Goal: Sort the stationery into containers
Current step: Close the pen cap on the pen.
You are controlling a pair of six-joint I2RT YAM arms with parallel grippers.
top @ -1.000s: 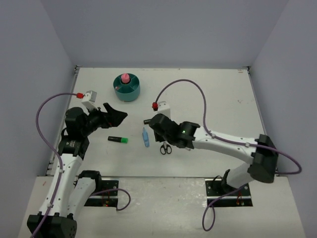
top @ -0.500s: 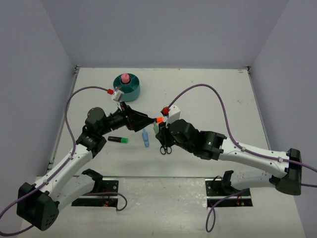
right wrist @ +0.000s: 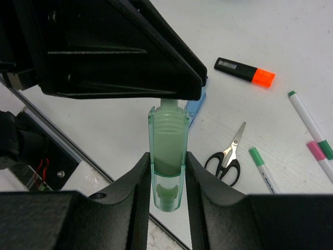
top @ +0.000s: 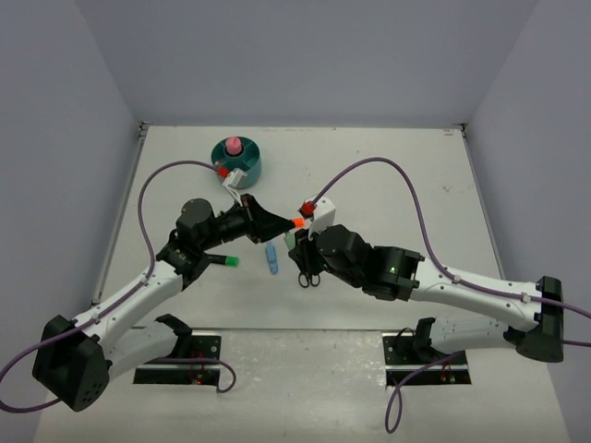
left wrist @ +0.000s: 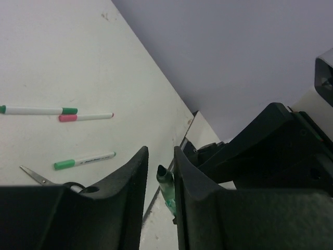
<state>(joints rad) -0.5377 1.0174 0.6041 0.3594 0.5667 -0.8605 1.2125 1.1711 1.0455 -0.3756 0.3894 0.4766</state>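
Translucent pale-green plastic marker (right wrist: 168, 156) bridged between two grippers, off the table.
The right gripper (right wrist: 167, 162) clamps its barrel. The long axis runs straight ahead from those fingers into the left gripper (left wrist: 160, 154), whose jaws narrowly flank the tip; I cannot tell if they pinch it. The round teal plastic organiser (top: 238, 173) sits just behind the left wrist, well apart from the right gripper, so the left arm is nearer. Flat white tabletop (top: 388, 175) below; black-handled scissors (top: 307, 275) lie beside the right gripper.
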